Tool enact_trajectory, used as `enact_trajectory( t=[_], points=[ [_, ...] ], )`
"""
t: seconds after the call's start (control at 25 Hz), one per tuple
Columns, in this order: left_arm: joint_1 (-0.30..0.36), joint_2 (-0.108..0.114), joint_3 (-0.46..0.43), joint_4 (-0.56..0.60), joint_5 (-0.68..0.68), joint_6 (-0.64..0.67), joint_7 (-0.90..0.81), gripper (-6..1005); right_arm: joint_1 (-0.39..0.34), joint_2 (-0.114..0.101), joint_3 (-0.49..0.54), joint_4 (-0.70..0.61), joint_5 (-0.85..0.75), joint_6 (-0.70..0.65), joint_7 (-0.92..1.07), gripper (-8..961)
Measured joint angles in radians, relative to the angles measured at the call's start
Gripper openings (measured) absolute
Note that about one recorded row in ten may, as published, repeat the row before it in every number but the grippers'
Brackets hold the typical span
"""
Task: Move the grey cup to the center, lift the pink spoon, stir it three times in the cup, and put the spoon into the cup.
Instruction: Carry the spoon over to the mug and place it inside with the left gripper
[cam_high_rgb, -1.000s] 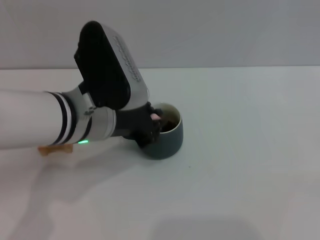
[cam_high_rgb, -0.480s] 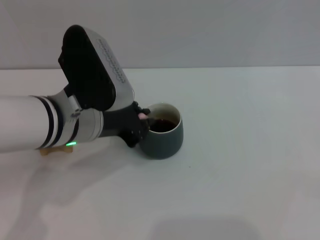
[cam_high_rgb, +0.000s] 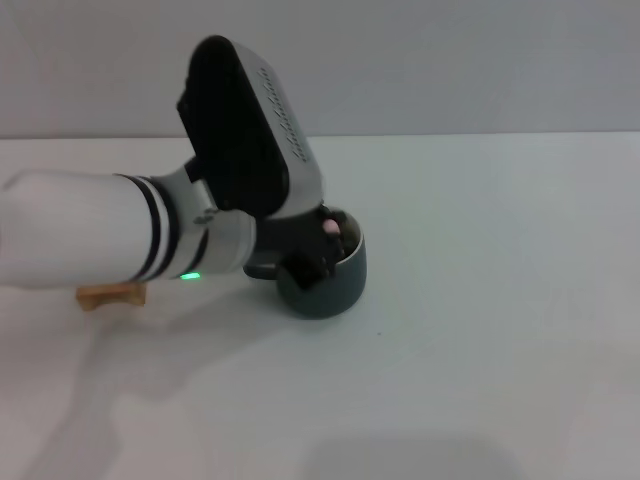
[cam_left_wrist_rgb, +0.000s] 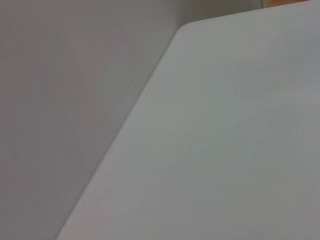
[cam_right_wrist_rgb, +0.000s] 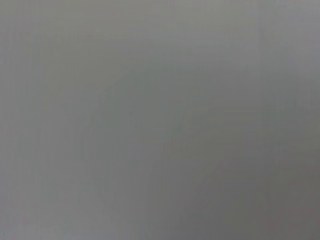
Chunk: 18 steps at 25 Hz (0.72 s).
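On the head view, the white worktop (cam_high_rgb: 480, 380) fills the lower part of the frame, bare along the bottom. At centre, slightly left, stands the grey cup (cam_high_rgb: 335, 285) — upright, its near wall showing, its mouth largely covered by the arm. The left pincer (cam_high_rgb: 322, 245) sits over the cup's opening, reaching in from the left of the frame; a speck of pale pink at its tip is the pink spoon (cam_high_rgb: 329, 227), clamped between the dark fingers above the rim. How far the spoon dips inside cannot be told. At the left, below the white forearm, a small tan wooden block (cam_high_rgb: 110, 295) lies on the worktop, well apart from the cup. The right pincer appears nowhere — its wrist view gives only a blank grey.
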Motion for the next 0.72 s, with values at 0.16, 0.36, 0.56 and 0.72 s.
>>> enact_trajectory(
  t=[0.16,0.36,0.56,0.72],
  points=[
    [0.017,-0.001,0.007,-0.006,-0.001,0.0,0.0,145,0.0,0.0,0.0,0.0,0.0,0.002,-0.001,-2],
    [0.06,0.002,-0.033,-0.005,0.002,0.006,-0.001,145,0.007,-0.001,0.0,-0.003,0.0,0.005,-0.001,-2],
    [0.057,0.002,-0.062,0.004,0.0,0.022,-0.001,145,0.013,-0.002,0.0,-0.009,0.0,0.006,-0.001,-2],
    [0.03,0.001,-0.057,0.019,0.0,0.032,0.0,146,0.013,-0.002,0.0,-0.01,0.0,0.006,-0.002,-2]
  ],
)
